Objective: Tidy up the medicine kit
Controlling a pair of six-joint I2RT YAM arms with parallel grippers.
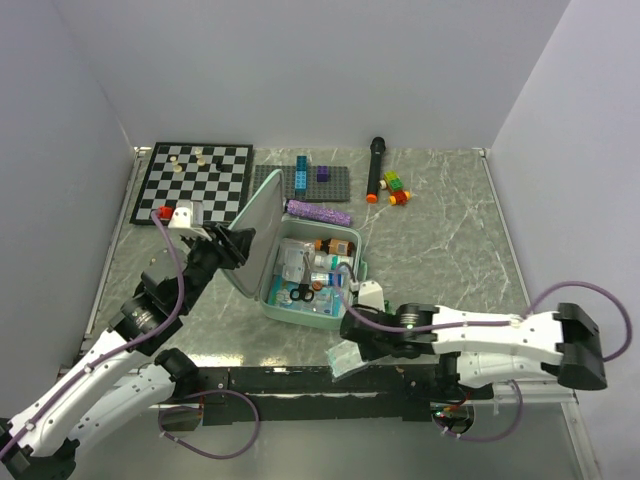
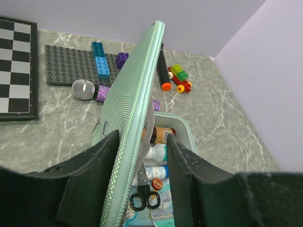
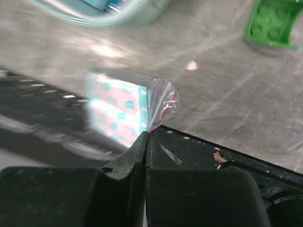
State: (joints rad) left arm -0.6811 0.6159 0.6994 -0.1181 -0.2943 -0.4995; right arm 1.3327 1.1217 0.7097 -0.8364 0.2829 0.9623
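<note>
The mint-green medicine kit [image 1: 300, 316] lies open in the middle of the table, its lid [image 1: 262, 225] standing up on the left. Inside are bottles [image 2: 163, 134], black scissors [image 2: 144, 197] and packets. My left gripper [image 1: 236, 246] is open around the lid's edge [image 2: 135, 80]; the lid leans on the outer finger, and a gap shows before the inner finger [image 2: 182, 161]. In front of the kit, my right gripper [image 1: 352, 342] is shut on the clear corner of a teal-and-pink packet [image 3: 118, 111], just above the table's near edge.
A chessboard [image 1: 195, 180] lies at the back left beside a grey studded plate [image 1: 330, 188] with blue and purple bricks. A purple microphone [image 1: 318, 212] lies behind the kit. A black marker [image 1: 375, 168] and small toy bricks [image 1: 397, 188] are further back. A black rail [image 1: 300, 380] runs along the near edge.
</note>
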